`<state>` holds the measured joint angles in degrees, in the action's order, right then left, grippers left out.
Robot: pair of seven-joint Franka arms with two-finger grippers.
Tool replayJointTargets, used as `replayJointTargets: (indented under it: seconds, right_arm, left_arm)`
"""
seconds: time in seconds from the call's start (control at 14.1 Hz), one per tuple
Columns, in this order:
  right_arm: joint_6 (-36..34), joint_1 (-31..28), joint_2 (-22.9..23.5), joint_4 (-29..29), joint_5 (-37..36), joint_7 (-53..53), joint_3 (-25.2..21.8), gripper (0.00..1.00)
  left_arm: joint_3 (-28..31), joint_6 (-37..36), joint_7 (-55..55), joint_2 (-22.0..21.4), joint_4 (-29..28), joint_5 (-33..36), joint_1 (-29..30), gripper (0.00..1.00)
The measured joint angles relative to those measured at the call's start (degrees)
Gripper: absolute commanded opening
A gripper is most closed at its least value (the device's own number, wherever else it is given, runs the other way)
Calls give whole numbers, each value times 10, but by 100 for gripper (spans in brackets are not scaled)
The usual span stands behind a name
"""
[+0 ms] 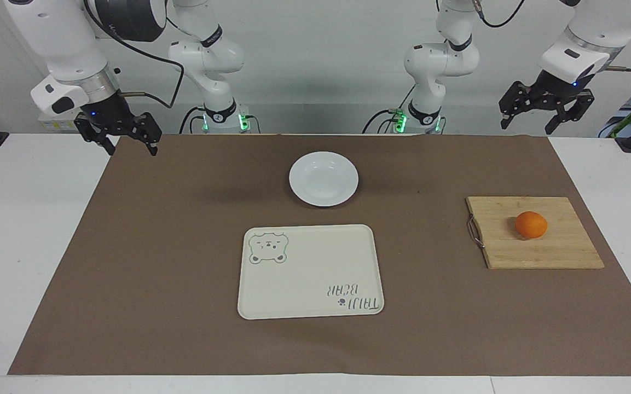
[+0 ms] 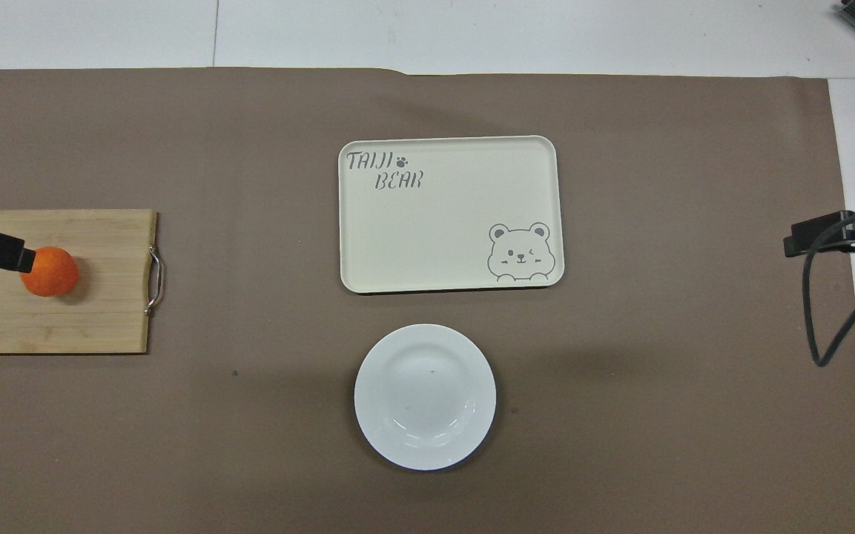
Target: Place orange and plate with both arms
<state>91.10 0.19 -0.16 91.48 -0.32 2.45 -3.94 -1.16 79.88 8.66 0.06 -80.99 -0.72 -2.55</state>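
Two Franka arms hang raised above the brown-covered table, well in from the robots' own edge, both tools empty and with fingers spread wide. The left tool (image 1: 545,112) is up over the middle of the mat's side at the left arm's end; the right tool (image 1: 118,137) is up over the middle of the side at the right arm's end.

The orange (image 1: 531,225) sits on a wooden cutting board (image 1: 561,251) toward the left arm's end of the table, about as far from the robots as the ground under the left tool, so that arm is plainly the nearer one for it (in the overhead view a fingertip seems to overlap the fruit, yet the facing view shows the tool well above it and apart).

The white plate (image 1: 323,179) lies on the mat midway between the two arm bases, with the cream bear tray (image 1: 310,271) just beside it, farther from the robots. Neither thing has a long axis to line up with. By elimination the plate looks to be the right arm's job, a reach inward toward the table's middle.
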Motion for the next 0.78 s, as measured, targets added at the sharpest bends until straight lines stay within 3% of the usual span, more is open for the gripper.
replayJointTargets:
  seconds: [0.78]
  right_arm:
    - [0,0,0,0,0,0,0,100]
  left_arm:
    - [-4,-1,0,0,0,9,-1,100]
